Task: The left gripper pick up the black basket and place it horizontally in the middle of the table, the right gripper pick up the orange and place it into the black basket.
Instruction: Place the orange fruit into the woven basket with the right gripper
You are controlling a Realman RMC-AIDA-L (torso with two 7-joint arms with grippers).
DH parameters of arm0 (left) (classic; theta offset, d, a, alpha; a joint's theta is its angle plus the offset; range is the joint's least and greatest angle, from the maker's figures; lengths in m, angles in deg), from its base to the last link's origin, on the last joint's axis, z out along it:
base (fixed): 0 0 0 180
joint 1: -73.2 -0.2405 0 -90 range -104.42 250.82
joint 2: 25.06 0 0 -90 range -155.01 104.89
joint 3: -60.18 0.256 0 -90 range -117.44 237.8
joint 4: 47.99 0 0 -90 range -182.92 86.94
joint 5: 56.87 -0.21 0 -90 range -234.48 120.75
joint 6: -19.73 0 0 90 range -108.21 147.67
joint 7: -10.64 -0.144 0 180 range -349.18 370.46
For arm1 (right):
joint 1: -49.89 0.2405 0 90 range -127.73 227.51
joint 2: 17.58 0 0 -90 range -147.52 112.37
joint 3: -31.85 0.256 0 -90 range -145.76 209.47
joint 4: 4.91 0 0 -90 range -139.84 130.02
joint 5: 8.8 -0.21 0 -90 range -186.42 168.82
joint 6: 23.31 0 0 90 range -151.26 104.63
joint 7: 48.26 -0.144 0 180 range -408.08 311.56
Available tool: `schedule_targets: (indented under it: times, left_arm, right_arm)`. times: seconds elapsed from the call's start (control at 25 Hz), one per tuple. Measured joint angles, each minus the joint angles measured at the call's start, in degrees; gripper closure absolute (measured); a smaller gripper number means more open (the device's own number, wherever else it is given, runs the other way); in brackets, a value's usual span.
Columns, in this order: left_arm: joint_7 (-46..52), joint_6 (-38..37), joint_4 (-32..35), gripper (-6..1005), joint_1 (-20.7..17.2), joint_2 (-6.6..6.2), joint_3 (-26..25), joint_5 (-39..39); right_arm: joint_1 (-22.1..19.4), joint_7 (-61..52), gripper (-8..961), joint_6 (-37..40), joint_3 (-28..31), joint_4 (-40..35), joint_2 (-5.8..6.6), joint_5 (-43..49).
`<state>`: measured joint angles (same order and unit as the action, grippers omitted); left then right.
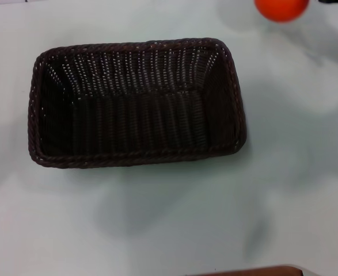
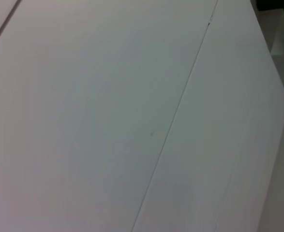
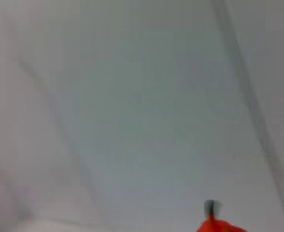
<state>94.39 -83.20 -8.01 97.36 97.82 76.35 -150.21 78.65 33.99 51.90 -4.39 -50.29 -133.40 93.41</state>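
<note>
The black basket [image 1: 135, 103] lies lengthwise across the middle of the white table [image 1: 295, 172], open side up and empty. The orange [image 1: 281, 8] is at the far right of the table, cut off by the edge of the head view, well apart from the basket. Its top and dark stem also show in the right wrist view [image 3: 214, 223]. A black tip of my right gripper [image 1: 335, 2] shows at the far right corner, just right of the orange. My left gripper is out of view; its wrist view shows a bare white surface, its edge and something dark beyond.
A brown edge [image 1: 255, 270] shows at the near side of the table. A thin seam [image 2: 173, 125] runs across the tabletop in the left wrist view.
</note>
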Motion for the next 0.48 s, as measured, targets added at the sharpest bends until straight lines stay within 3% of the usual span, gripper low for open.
schedule_targets:
  times: [0.28, 0.48]
  left_arm:
    - [0.00, 0.03, -0.08, 454, -0.57, 0.16, -0.03, 0.00]
    - [-0.23, 0.02, -0.09, 454, -0.79, 0.26, -0.19, 0.00]
  right_arm:
    - [2.19, 4.90, 895, 16.58, -1.68, 0.17, -1.45, -10.09]
    - [5.10, 7.96, 893, 19.94, -9.59, 0.49, -3.14, -8.95]
